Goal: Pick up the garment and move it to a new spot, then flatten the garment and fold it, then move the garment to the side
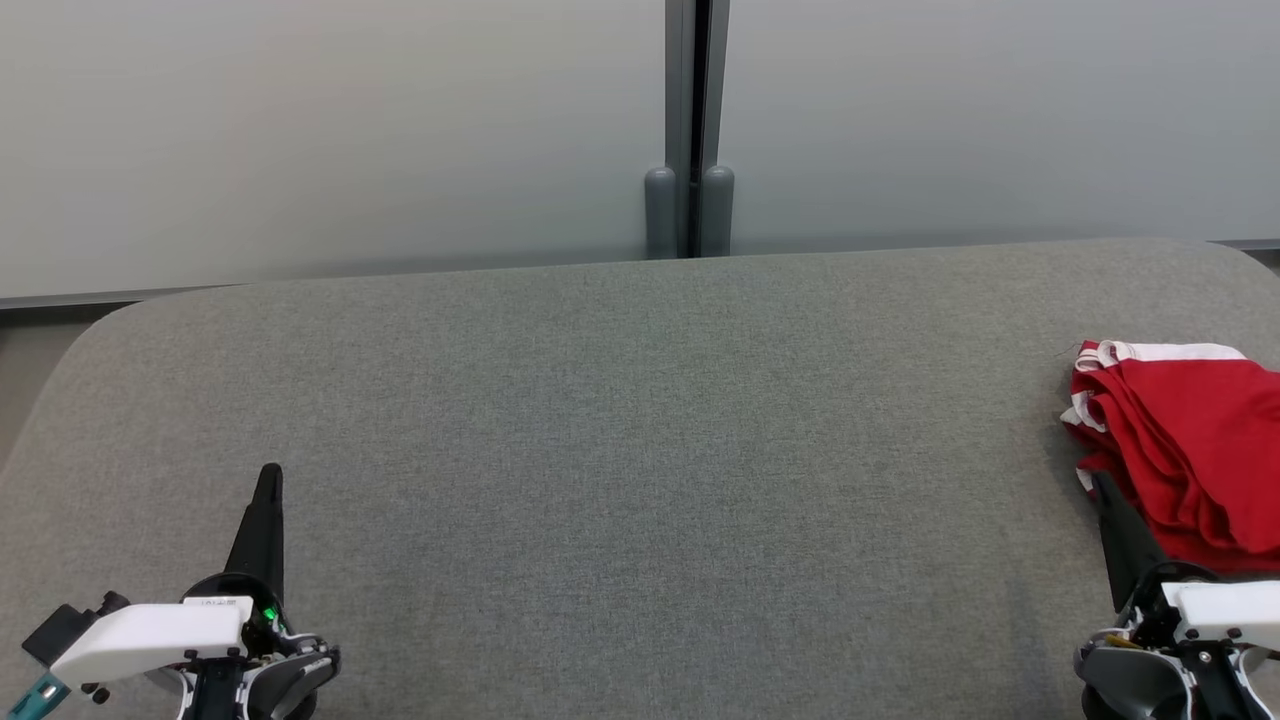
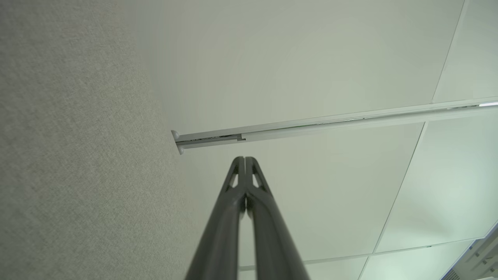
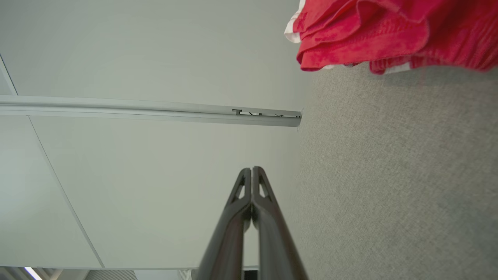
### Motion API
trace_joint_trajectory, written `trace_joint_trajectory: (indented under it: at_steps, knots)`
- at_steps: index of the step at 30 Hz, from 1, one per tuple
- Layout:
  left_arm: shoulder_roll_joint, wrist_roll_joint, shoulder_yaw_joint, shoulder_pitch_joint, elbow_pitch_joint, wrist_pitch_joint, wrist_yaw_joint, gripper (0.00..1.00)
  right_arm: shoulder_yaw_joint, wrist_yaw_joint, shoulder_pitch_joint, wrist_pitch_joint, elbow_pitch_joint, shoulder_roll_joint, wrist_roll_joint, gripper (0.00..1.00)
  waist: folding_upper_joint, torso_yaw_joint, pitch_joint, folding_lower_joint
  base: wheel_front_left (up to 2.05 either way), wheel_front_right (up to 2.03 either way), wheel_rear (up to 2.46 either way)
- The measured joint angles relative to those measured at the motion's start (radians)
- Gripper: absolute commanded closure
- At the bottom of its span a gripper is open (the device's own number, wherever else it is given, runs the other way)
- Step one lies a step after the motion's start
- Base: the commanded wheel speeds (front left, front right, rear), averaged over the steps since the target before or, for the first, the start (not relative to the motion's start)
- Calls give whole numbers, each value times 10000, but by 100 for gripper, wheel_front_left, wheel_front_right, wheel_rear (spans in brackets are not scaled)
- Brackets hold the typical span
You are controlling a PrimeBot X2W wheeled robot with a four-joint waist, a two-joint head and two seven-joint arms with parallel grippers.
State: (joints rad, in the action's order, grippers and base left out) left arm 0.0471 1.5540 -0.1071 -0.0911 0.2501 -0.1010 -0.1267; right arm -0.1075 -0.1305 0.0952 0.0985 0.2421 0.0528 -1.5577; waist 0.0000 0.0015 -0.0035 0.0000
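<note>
garment (image 1: 1190, 450): red heap, table's (image 1: 640, 450) right edge
left gripper (image 1: 268, 480): closed, empty
right gripper (image 1: 1100, 485): closed, empty, just beside garment
risk: closed tip could shove garment off the edge, I reckon

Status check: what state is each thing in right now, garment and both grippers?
Red garment: loosely folded in layers, lying at the grey surface's right end, not held.
Left gripper: fingers shut, empty.
Right gripper: fingers shut, empty, beside the garment.

The left gripper (image 2: 245, 160) has its fingers pressed together; grey fabric surface (image 2: 70, 155) lies to its left; a pale rail (image 2: 330, 122) crosses just beyond its tips.
</note>
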Motion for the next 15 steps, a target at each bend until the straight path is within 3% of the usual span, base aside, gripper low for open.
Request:
trace_joint_trajectory:
  at_steps: [15]
  knots:
    - [4, 581, -58, -136, -35, -134, -31, 100, -69, 0, 103, 159, 17, -54, -539, 100, 0, -15, 67, 0, 0, 0, 0]
